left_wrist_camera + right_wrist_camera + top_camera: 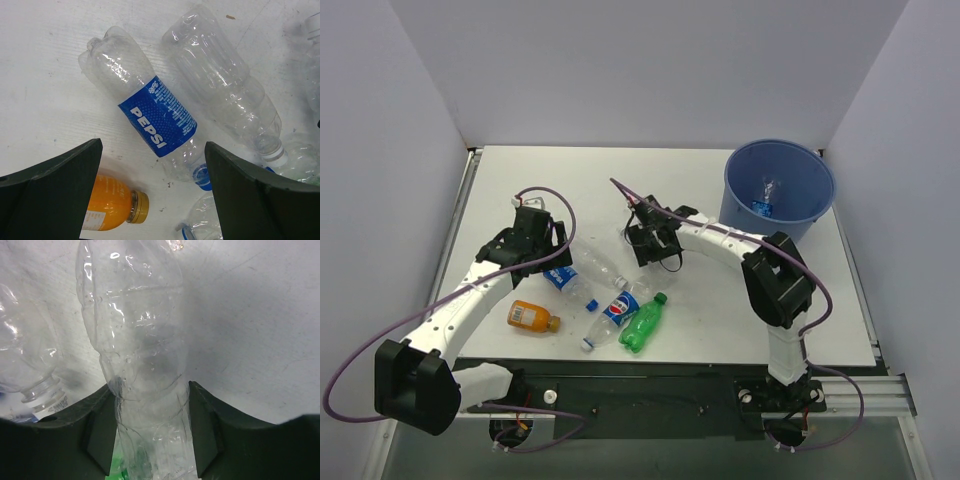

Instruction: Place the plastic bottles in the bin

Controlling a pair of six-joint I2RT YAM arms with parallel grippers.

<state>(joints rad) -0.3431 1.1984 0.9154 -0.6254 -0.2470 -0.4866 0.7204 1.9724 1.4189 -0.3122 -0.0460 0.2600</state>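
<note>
My right gripper [150, 432] is shut on a clear crumpled bottle [135, 335], its fingers pressing both sides; in the top view this gripper [650, 245] is low over the table's middle. My left gripper [152, 192] is open and empty above a blue-labelled Pepsi bottle [150, 117], with a clear white-ringed bottle [225, 85] beside it and the stubby orange bottle [107, 205] near its left finger. In the top view the left gripper [535, 242] is above these. A second Pepsi bottle [613, 313] and a green bottle [642, 322] lie near the front. The blue bin [735, 185] holds one bottle [765, 200].
The bin stands at the table's back right corner. White walls enclose the table on three sides. Another clear bottle [25, 355] lies just left of the right gripper's held bottle. The bottles cluster between the two arms.
</note>
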